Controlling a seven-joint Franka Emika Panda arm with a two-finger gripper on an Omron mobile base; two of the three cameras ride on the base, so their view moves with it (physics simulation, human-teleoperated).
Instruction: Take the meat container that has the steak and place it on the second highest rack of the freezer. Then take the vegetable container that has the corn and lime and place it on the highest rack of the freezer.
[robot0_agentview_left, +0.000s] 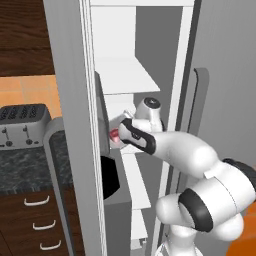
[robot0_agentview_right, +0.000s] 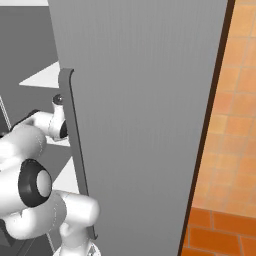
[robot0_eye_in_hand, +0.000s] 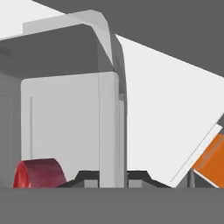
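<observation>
The tool (robot0_eye_in_hand: 113, 177) is clamped on the wall of the meat container (robot0_eye_in_hand: 70, 127) (pale, translucent), inside the freezer (robot0_agentview_left: 75, 100). The steak (robot0_eye_in_hand: 38, 173) lies in that container, left of the fingers (robot0_eye_in_hand: 89, 177), beside a white shelf (robot0_agentview_left: 125, 75).

Gripper (robot0_eye_in_hand: 112, 177) pinched shut, arm outstretched
</observation>
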